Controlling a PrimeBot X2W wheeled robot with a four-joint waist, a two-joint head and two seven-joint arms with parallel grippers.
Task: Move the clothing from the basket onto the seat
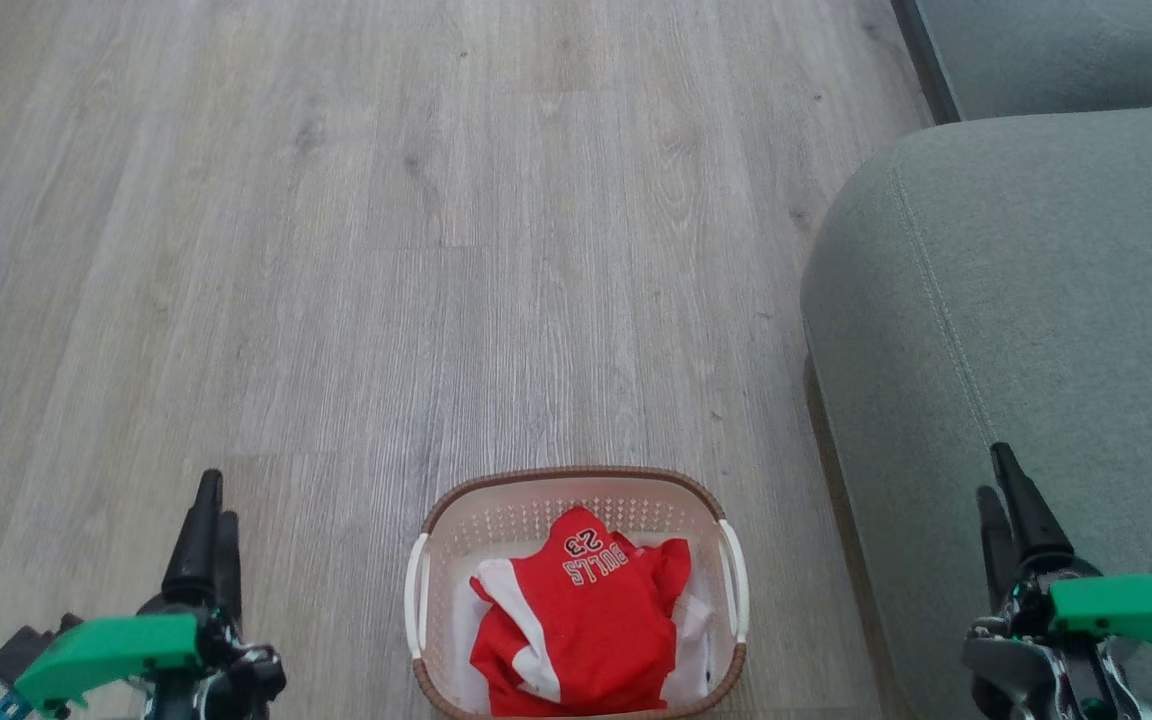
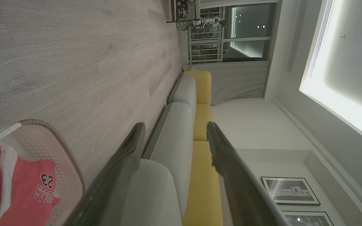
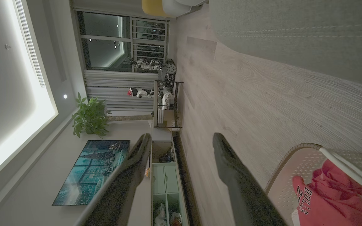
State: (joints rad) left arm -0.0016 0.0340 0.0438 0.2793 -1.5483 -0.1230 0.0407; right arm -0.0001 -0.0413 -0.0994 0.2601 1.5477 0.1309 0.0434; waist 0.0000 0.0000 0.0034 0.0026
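The clothing, a bright red fabric jersey with white trim and "BULLS 23" lettering (image 1: 576,620), is still bunched up in the small oval cream plastic basket with the brown braided-look rim (image 1: 576,472), bottom centre of the head view. Can't tell if a second red piece is tucked under it, and there's something white underneath. So nothing's been moved yet, I'd say. The left gripper (image 1: 211,500) sits at lower left and the right gripper (image 1: 994,475) at lower right, flanking the basket and well apart from it, which looks like a ready pose before a reach. Both wrist views show the two dark fingers spread with nothing between them. Further up on the right is the large grey-green upholstered seat (image 1: 1036,300), just beside the basket, so it should be a short carry. Past all that it's pale wood-look plank floor (image 1: 336,250), plus another grey cushion (image 1: 1066,50) in the upper right corner.
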